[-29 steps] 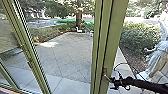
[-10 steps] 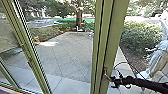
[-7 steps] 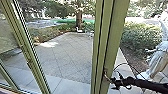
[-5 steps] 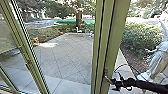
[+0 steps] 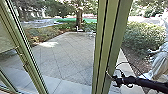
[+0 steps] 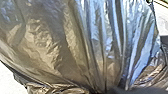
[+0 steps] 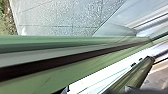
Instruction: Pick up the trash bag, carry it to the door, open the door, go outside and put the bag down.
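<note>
Left gripper (image 6: 106, 90) held soft, slippery-looking trash bag (image 6: 47, 45), best taken at bunched folds (image 6: 106, 77); right gripper (image 5: 116, 80), lower right: couldn't tell grip.

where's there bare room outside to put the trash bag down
The paving looks bare between the slanting green frame and the wide green post, back towards the planting bed. It is crowded beyond the post, with the right gripper, statue and bushes.

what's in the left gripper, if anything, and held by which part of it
The trash bag, apparently by its gathered part, where the folds converge.
</note>
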You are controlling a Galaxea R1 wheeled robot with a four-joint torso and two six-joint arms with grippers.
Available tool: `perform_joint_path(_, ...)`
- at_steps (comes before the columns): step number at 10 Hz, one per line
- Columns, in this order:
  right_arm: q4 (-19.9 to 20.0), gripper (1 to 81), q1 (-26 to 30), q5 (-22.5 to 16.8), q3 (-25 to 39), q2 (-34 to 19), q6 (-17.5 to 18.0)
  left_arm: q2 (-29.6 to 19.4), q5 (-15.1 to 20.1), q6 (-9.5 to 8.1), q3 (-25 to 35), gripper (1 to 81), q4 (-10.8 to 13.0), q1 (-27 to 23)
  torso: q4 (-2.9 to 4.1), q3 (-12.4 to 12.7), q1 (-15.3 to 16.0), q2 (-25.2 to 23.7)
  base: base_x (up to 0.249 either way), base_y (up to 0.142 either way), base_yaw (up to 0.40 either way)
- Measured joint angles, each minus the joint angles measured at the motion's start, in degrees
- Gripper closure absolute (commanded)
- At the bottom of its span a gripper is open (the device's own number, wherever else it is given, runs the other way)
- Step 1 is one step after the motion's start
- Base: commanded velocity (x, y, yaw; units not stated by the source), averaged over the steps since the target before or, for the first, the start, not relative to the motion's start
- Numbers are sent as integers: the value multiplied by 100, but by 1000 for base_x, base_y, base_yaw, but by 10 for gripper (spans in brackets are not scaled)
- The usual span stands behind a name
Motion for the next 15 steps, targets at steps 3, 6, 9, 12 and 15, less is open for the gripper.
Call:
perform_joint_path(3,-11,10,116,480,-55,-94,101,0,13,0,0,811,-2,63,4,-13,18,15,0,0,0)
perform_joint_path(6,-104,10,378,91,171,-402,0,0,11,-2,0,811,-2,52,6,-19,29,24,0,0,0)
perform_joint_path(9,-306,10,628,-502,373,-603,-129,-2,9,-2,0,811,-6,63,6,-24,31,24,0,0,0)
perform_joint_path(12,-608,10,833,-623,612,-767,-251,-2,9,-2,0,811,-24,66,9,-26,29,24,0,0,0)
perform_joint_path(15,-1002,10,1097,-724,634,-859,-268,-2,9,-2,0,811,-26,66,9,-26,29,24,0,0,0)
